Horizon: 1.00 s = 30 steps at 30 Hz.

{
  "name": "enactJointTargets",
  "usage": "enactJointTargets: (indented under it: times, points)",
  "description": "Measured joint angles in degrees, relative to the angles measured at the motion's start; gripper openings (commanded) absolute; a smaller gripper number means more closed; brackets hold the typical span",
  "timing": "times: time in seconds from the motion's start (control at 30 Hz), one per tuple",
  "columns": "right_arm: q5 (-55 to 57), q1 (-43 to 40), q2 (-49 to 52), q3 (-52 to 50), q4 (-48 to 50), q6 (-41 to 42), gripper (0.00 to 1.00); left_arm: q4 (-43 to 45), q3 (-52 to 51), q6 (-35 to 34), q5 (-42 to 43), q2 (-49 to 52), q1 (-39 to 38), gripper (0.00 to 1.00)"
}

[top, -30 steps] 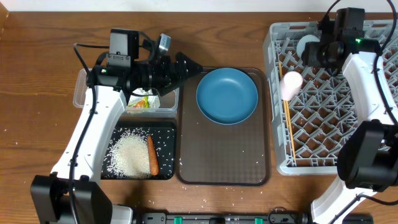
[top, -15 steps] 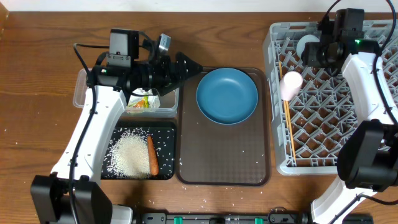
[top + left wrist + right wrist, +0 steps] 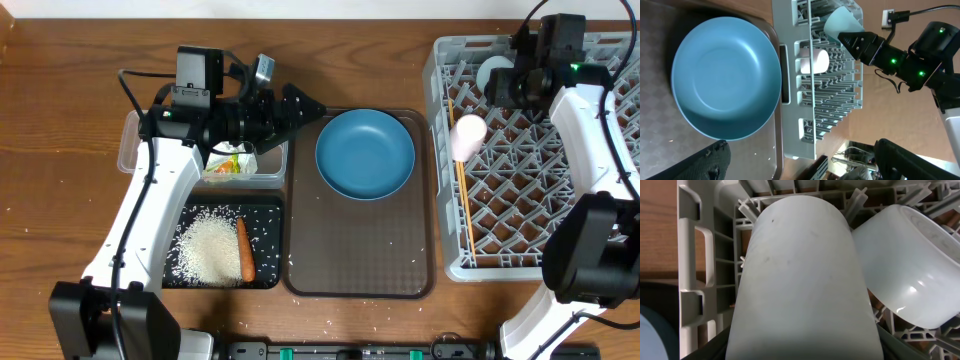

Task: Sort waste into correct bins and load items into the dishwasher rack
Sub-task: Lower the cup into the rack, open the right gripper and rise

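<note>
Your right gripper squeezes the light-blue cup, so set it down slowly beside the pink cup in the dishwasher rack; your left gripper's fingers are apart.

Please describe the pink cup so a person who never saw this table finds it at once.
Look at the big grey dishwasher rack on the right side of the table. Along its left edge, at the far end of the wooden chopsticks, the pink cup lies on its side. It is the only pink thing there; the light-blue cup nearby is much paler.
</note>
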Motion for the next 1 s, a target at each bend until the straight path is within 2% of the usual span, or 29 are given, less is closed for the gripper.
enactJointTargets:
  times: [0.3, 0.53, 0.73, 0.87, 1.0]
  points:
    - [0.0, 0.0, 0.0, 0.0, -0.2, 0.0, 0.58, 0.0, 0.0, 0.0, 0.0, 0.0, 0.0, 0.94]
    - [0.5, 0.0, 0.0, -0.1, -0.2, 0.2, 0.74, 0.0, 0.0, 0.0, 0.0, 0.0, 0.0, 0.94]
    - [0.6, 0.0, 0.0, -0.1, 0.1, 0.2, 0.75, 0.0, 0.0, 0.0, 0.0, 0.0, 0.0, 0.94]
    - [0.6, 0.0, 0.0, 0.0, 0.9, 0.2, 0.72, 0.0, 0.0, 0.0, 0.0, 0.0, 0.0, 0.94]
    - [0.3, 0.0, 0.2, 2.7, -4.0, 0.2, 0.71, 0.0, 0.0, 0.0, 0.0, 0.0, 0.0, 0.94]
